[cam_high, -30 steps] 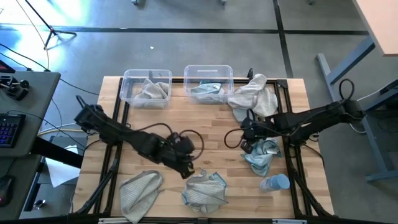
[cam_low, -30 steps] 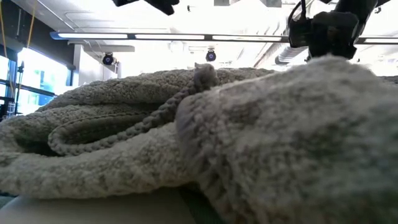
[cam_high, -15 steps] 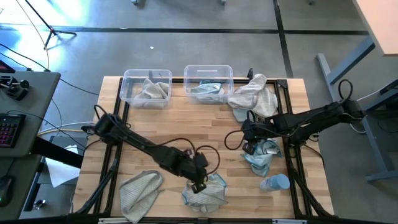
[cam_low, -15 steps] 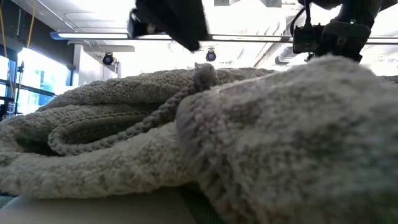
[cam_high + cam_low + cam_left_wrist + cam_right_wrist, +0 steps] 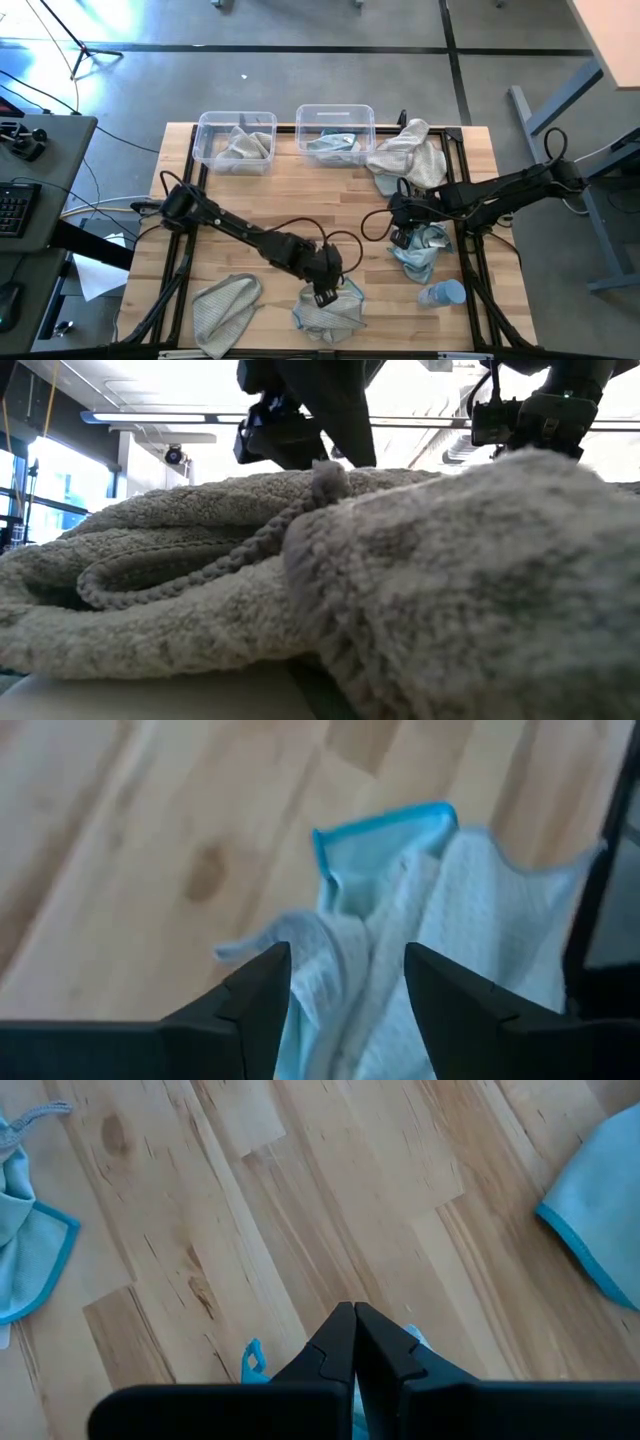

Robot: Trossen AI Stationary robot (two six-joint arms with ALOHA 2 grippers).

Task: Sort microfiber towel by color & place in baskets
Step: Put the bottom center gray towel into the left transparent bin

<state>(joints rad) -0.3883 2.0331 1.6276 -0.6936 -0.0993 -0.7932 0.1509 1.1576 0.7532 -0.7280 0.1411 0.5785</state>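
left gripper (image 5: pixel 325 294), fingers spread wide, hangs over the far part of a crumpled pale blue towel (image 5: pixel 328 310) at the front middle of the wooden table (image 5: pixel 330 195). in the left wrist view the two dark fingers (image 5: pixel 255 995) straddle a raised ridge of that cloth (image 5: pixel 400 920), its bright blue hem folded up just beyond them. the cloth looks light, limp and easily bunched; a pinch on that raised fold should lift it whole, though loose corners will likely trail. right gripper (image 5: pixel 403 232) hovers above the edge of a second blue towel (image 5: pixel 420 250) at the table's right, fingers pressed together, with a scrap of blue hem (image 5: pixel 252 1356) showing at their tips, but the cloth lies on the table below them. a grey-beige towel (image 5: pixel 225 305) lies at the front left, and another (image 5: pixel 410 155) is heaped by the right-hand basket. the two clear baskets stand side by side at the far edge, the left basket (image 5: pixel 205 130) holding grey cloth, the right basket (image 5: pixel 305 115) holding blue. a small bluish bottle (image 5: pixel 442 294) lies near the front right corner.
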